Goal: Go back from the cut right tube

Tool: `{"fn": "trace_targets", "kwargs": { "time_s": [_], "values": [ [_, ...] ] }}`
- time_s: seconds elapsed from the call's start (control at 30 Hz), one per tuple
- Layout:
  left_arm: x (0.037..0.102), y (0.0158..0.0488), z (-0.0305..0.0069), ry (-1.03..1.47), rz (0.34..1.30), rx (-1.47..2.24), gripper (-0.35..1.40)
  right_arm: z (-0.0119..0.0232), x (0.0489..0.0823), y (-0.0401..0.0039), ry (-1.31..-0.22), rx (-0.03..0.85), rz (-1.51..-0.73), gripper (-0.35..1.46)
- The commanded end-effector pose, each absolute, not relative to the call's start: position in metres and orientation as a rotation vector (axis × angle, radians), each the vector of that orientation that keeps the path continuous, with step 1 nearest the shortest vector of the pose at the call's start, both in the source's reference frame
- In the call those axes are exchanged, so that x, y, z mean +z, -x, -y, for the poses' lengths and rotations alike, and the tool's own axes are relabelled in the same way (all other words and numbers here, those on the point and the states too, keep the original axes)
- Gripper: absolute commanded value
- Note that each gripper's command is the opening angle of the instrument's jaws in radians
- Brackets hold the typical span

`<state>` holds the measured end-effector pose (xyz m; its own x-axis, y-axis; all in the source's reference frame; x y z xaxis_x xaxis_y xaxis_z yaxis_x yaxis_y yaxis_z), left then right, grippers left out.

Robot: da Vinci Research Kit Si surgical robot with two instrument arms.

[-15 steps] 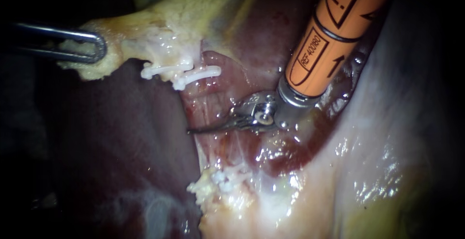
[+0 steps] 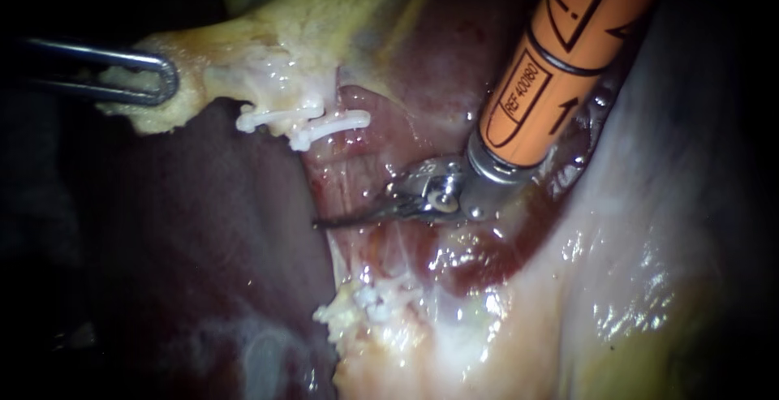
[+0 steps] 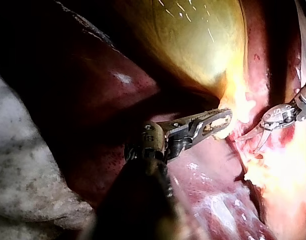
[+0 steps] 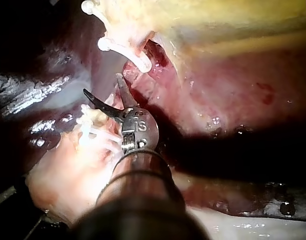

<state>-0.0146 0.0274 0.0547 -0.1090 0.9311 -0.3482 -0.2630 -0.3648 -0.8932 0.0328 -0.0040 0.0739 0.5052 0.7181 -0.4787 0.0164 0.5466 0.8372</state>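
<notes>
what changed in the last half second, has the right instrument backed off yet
Hardly anything. The right instrument has shifted only very slightly at its shaft. Its open jaws still sit below the clips and have not drawn back. The left instrument stays shut on the pale tissue, and the clips have not moved.

The endoscope sat close to the liver [image 2: 187,230]; both wrist cameras faced along their shafts, sharing the right instrument [image 4: 102,84].

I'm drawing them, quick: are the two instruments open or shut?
Left instrument: shut on pale yellow tissue.
Right instrument: blades open, holding nothing.
</notes>
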Motion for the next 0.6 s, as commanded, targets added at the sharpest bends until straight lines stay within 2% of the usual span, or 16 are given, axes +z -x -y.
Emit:
{"fn": "trace_targets", "kwargs": {
  "time_s": [0.03, 0.27, 0.37, 0.43, 0.53, 0.6],
  "values": [
    [0.0547, 0.0146, -0.0274, 1.218, 0.838, 1.639, -0.35, 0.0041, 0.0739, -0.0328, -0.909, 0.503, -0.969, 1.19],
    [0.0548, 0.0145, -0.0274, 1.218, 0.839, 1.64, -0.35, 0.0044, 0.0734, -0.033, -0.874, 0.528, -0.978, 1.3],
    [0.0548, 0.0145, -0.0274, 1.218, 0.839, 1.64, -0.35, 0.0044, 0.0728, -0.0327, -0.765, 0.494, -1.012, 1.38],
    [0.0548, 0.0145, -0.0274, 1.218, 0.839, 1.64, -0.35, 0.0046, 0.0721, -0.0322, -0.649, 0.453, -1.037, 1.43],
    [0.0549, 0.0144, -0.0275, 1.219, 0.84, 1.64, -0.35, 0.0049, 0.0708, -0.031, -0.507, 0.369, -1.059, 1.43],
    [0.0549, 0.0144, -0.0275, 1.219, 0.84, 1.64, -0.35, 0.005, 0.07, -0.0301, -0.463, 0.34, -1.061, 1.43]
  ]
}}
